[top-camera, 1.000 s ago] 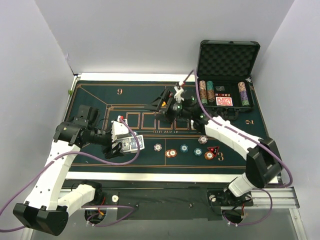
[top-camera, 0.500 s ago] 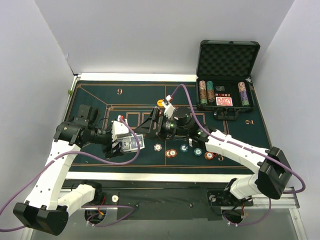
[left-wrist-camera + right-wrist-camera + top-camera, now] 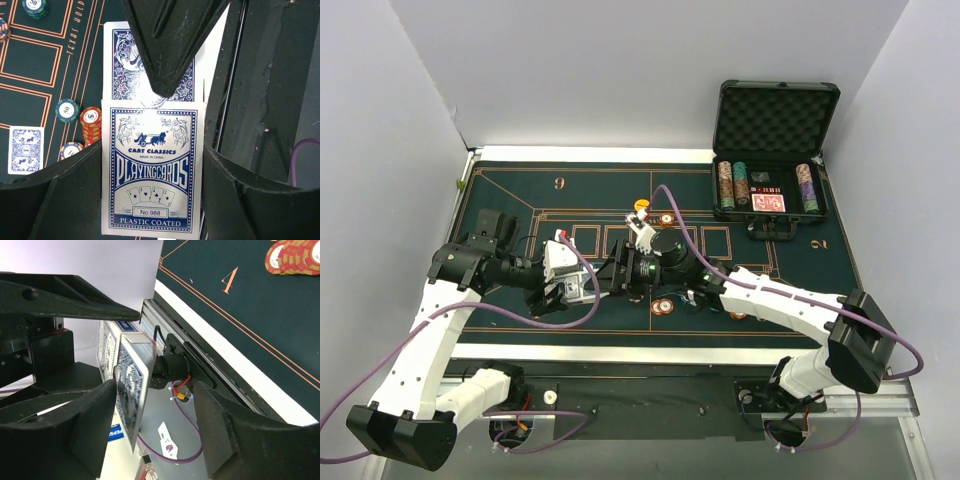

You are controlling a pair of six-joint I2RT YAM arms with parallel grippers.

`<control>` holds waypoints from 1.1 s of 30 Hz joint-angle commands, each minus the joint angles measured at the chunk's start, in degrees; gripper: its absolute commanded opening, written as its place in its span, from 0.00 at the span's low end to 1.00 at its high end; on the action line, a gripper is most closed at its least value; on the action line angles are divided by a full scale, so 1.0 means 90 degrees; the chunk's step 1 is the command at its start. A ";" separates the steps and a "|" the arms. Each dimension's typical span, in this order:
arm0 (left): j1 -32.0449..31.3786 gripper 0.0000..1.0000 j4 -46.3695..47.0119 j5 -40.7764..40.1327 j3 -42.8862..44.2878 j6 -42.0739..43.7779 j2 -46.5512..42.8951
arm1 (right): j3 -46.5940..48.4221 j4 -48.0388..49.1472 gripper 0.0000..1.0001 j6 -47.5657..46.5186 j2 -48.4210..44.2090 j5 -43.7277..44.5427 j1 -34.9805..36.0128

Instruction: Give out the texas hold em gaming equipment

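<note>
Your left claw (image 3: 152,146) is clamped on the sides of the blue card box (image 3: 152,192) and holds it over the near left part of the mat (image 3: 510,195). A deck of blue-backed cards (image 3: 119,65) sticks out of the box's far end. Your right claw (image 3: 156,387) meets it there with its jaws wide. The deck stands edge-on between them, close to one finger and well clear of the other. You cannot tell whether either finger presses it. Further right, chips (image 3: 663,306) lie on the mat by your right arm. The open case (image 3: 775,120) sits at the far right corner.
</note>
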 commanded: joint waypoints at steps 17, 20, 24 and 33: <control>0.0036 0.38 0.0226 0.0320 0.0213 -0.0093 -0.0167 | -0.0762 0.0483 0.33 0.0231 -0.0746 0.0311 -0.0271; 0.0036 0.38 0.0246 0.0310 0.0204 -0.0112 -0.0167 | -0.0831 0.0435 0.31 0.0251 -0.0893 0.0301 -0.0369; 0.0036 0.38 0.0265 0.0339 0.0194 -0.0132 -0.0177 | -0.0870 0.0318 0.30 0.0241 -0.1117 0.0330 -0.0438; 0.0036 0.37 0.0353 0.0359 0.0106 -0.0181 -0.0255 | -0.0968 0.0219 0.25 0.0280 -0.1460 0.0321 -0.0604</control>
